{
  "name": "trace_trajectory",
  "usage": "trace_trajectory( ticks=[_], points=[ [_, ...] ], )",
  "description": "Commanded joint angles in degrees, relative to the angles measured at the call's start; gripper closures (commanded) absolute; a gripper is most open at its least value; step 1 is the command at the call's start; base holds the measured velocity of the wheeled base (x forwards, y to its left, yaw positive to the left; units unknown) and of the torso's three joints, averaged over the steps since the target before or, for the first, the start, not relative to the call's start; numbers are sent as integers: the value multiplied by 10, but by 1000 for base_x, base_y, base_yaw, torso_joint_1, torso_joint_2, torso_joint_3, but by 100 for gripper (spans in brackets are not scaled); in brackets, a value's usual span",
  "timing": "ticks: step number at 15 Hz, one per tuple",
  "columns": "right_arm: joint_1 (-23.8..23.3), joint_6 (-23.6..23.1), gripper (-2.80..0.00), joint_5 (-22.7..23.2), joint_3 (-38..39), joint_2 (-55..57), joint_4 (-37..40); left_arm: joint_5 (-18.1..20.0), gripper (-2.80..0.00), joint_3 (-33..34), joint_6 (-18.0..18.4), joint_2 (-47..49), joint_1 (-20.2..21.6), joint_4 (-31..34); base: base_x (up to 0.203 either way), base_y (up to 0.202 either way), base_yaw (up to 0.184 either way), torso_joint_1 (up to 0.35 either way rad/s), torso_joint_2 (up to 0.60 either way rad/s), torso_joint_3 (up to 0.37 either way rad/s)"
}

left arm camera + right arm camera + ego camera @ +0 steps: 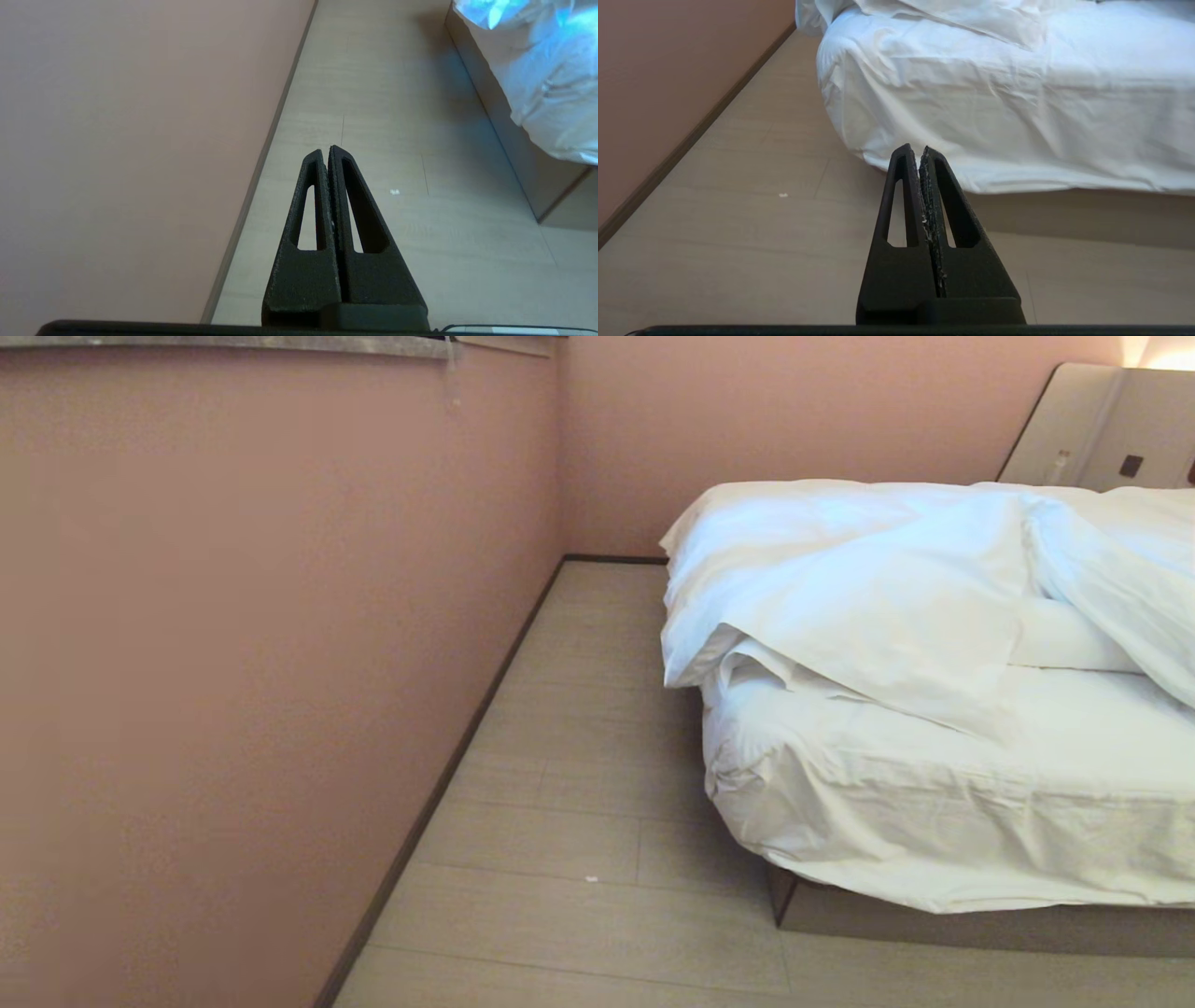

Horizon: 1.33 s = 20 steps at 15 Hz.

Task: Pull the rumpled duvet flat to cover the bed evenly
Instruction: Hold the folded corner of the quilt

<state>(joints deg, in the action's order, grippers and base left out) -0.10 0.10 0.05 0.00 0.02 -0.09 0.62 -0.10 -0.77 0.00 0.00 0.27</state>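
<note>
The white duvet (878, 579) lies bunched and folded back over the far part of the bed (934, 803), leaving the wrinkled fitted sheet bare at the near end. One duvet corner hangs over the bed's left side. Neither arm shows in the head view. My left gripper (325, 151) is shut and empty, hanging over the floor beside the wall, well short of the bed. My right gripper (915, 150) is shut and empty too, low over the floor in front of the bed's (1017, 116) sheeted corner; a strip of duvet (962, 14) shows beyond it.
A pink wall (261, 644) with a dark skirting runs along the left, leaving a strip of pale wood floor (579, 784) between it and the bed. The beige headboard panel (1092, 425) stands at the far right. The grey-brown bed base (934, 919) sits low.
</note>
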Motion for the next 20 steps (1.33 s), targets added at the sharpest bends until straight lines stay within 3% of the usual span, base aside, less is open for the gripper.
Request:
trace_trajectory(
  ticks=[1,20],
  points=[
    [0,0,0,0,0,0,1,0,0,0,0,0,0,0,194,0,0,4,7,7],
    [0,0,0,0,0,0,0,-1,0,0,-4,0,0,-1,187,0,1,3,2,2]
  ],
)
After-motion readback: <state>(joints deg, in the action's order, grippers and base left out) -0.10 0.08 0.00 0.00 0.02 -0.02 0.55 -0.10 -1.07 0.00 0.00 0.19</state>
